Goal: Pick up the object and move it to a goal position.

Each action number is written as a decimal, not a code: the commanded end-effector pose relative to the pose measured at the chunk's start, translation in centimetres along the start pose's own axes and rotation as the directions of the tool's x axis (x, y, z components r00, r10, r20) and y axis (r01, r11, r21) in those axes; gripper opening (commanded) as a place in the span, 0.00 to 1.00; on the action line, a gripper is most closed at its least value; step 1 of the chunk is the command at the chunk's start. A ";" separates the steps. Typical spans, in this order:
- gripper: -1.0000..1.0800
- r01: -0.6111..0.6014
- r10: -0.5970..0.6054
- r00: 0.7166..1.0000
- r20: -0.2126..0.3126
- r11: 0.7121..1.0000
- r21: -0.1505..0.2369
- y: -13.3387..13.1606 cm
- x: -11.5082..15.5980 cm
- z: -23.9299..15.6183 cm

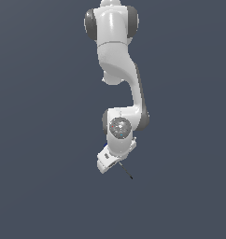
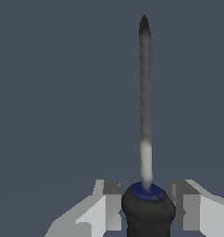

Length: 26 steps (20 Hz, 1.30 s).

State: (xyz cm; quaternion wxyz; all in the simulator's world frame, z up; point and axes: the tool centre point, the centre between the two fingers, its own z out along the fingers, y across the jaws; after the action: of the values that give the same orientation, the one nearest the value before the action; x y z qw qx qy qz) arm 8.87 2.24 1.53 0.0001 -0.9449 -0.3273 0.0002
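You are looking at a plain dark blue-grey floor [image 1: 40, 140] that fills both views, and on it the white Panda arm [image 1: 117, 70] reaches down from 12 o'clock in the exterior view to a wrist joint near the centre, with the white hand tilted toward 7 o'clock below it. Your gripper [image 1: 116, 164] sits at the low end of that hand, and in the wrist view [image 2: 148, 203] you see its two pale grey fingers [image 2: 107, 203] standing on either side of the screwdriver's handle and pressed close against it, so it is clamped on the tool. The screwdriver [image 2: 145, 115] has a rounded black handle, a blue ring on the end where the shaft comes out, and a thin shaft that is pale just above the ring and turns dark grey toward a black pointed tip. In the exterior view you can make out the shaft [image 1: 126, 172], a thin dark line running from the gripper toward 5 o'clock, and a small blue bit of the handle's end past the upper left edge of the hand; the rest of the handle is hidden in the fingers there. From these views you cannot tell whether the tip touches the floor or hangs above it.
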 end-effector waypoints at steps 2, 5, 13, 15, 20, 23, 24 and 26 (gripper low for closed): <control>0.00 0.000 0.000 1.000 0.000 1.000 0.000 -0.1 -0.1 -0.1; 0.00 0.000 0.000 1.000 0.000 1.000 0.000 -0.3 -0.4 -0.5; 0.00 0.000 0.000 1.000 0.000 1.000 0.000 -1.6 -1.8 -2.4; 0.00 0.000 0.000 1.000 0.000 1.000 -0.001 -2.1 -2.4 -3.2; 0.00 0.000 0.000 1.000 0.000 1.000 -0.001 -3.7 -4.2 -5.6; 0.00 0.000 0.000 1.000 0.000 1.000 -0.001 -4.8 -5.3 -7.2; 0.00 0.000 0.000 1.000 0.001 1.000 -0.001 -5.2 -5.7 -7.7; 0.00 0.000 0.000 1.000 0.001 1.000 -0.001 -5.8 -6.4 -8.7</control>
State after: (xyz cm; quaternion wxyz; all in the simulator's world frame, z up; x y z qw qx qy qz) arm 1.01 2.77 9.46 -0.0003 -0.9450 -0.3272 0.0007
